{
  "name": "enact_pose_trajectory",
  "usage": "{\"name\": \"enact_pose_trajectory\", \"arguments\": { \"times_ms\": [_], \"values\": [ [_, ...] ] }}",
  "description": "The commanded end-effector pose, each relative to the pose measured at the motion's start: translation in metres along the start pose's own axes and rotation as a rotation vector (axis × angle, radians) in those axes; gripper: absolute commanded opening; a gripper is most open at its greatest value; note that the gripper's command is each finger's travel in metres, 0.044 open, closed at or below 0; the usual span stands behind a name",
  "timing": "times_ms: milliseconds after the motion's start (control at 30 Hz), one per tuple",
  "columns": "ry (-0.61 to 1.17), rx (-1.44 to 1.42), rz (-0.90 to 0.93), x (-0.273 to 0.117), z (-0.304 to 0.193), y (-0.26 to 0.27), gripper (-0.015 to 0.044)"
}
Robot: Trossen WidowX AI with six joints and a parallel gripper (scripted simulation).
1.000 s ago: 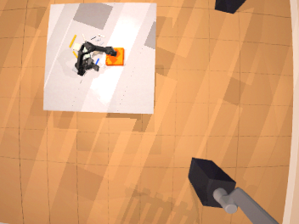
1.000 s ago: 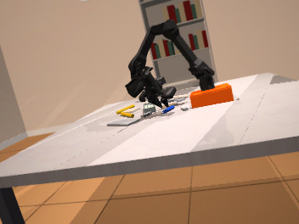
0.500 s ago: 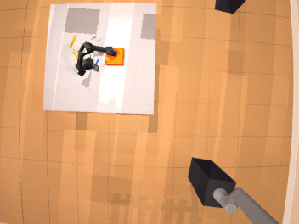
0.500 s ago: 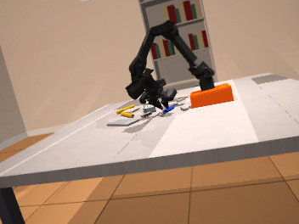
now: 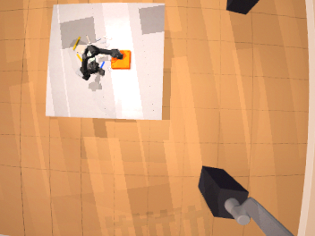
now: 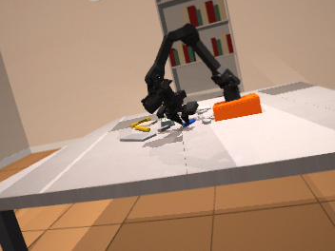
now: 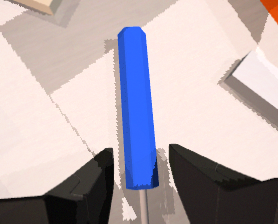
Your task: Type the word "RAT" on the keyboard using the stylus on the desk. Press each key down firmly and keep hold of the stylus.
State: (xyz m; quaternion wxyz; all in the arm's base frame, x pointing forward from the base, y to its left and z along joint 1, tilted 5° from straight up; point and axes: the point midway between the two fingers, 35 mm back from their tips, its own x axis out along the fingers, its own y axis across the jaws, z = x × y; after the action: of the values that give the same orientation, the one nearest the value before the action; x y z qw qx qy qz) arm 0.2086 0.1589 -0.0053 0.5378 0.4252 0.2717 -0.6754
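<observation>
A tool with a blue faceted handle (image 5: 102,64) (image 6: 189,123) (image 7: 137,105) and a thin grey shaft, which looks like the stylus, lies on the desk (image 5: 139,100) (image 6: 100,173). My gripper (image 6: 183,121) (image 7: 141,153) is partly open around the shaft end of the handle in the wrist view. A gap shows on each side, so neither finger touches it. The rest of the shaft runs out of the wrist view at the bottom. A flat light slab (image 6: 135,138) lies at the left of the arm in the exterior view. I cannot make out a keyboard with certainty.
An orange box (image 5: 126,63) (image 6: 238,107) (image 7: 273,9) stands by the arm's base. A white block (image 7: 260,75) lies right of the handle, and a beige block (image 7: 37,4) at the upper left. Yellow sticks (image 5: 76,43) (image 6: 142,128) lie left of the arm.
</observation>
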Motion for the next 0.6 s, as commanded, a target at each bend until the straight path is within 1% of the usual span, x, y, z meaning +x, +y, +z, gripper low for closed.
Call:
{"name": "enact_pose_trajectory", "arguments": {
  "times_ms": [0, 167, 333, 433, 567],
  "values": [
    [-0.008, -0.006, 0.002, 0.004, -0.001, 0.0, 0.015],
    [-0.008, -0.006, 0.002, 0.004, -0.001, 0.0, 0.015],
    [-0.003, -0.001, -0.001, 0.002, -0.001, 0.0, 0.0019],
    [-0.003, -0.001, -0.001, 0.002, -0.001, 0.0, 0.0],
    [-0.003, -0.001, -0.001, -0.008, 0.004, 0.0, 0.0]
  ]
}}
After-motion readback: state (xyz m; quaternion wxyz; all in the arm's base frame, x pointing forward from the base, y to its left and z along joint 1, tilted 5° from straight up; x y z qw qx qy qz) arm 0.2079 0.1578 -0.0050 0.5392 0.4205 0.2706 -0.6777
